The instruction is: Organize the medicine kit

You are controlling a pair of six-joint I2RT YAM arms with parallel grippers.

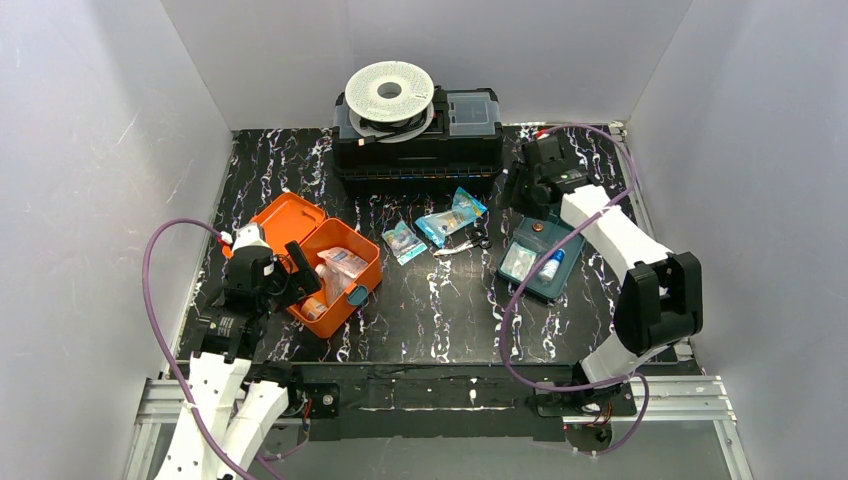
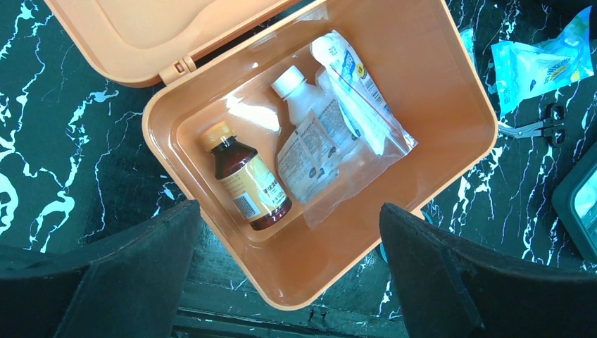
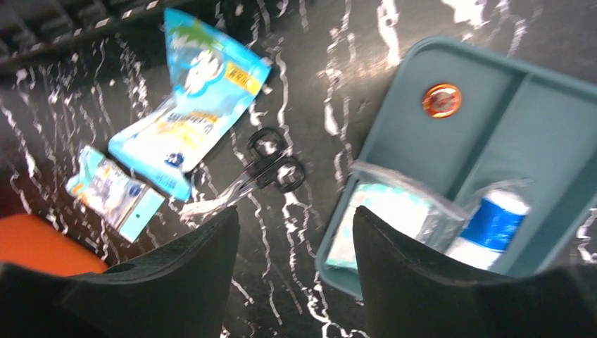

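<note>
The medicine kit [image 1: 325, 262] is sitting open on the left part of the desk [image 1: 440, 320], with its lid tipped back. Inside the orange box a brown bottle [image 2: 246, 184] is lying on its side next to a clear bag [image 2: 352, 141], which is holding a white-capped bottle and some sachets. The left tool [image 2: 288, 282] is hovering over the near wall of the box, its fingers spread wide apart with nothing between them. The kit's teal tray [image 3: 556, 120] is lying out of the box on the right part of the desk, well apart from it. A small round orange tin [image 3: 441, 100] is sitting in one compartment, while a wrapped white pack [image 3: 384, 211] and a blue-and-white bottle [image 3: 493, 222] are lying in neighbouring ones. The right tool [image 3: 296, 218] is hanging just beside the tray's edge, its fingers apart and gripping nothing. Between box and tray, scissors [image 3: 271, 169], a large blue packet [image 3: 190, 120] and a smaller packet [image 3: 116, 190] are lying on the desk. A black toolbox [image 1: 415, 150] is standing at the back with a white spool [image 1: 390, 92] resting on top
</note>
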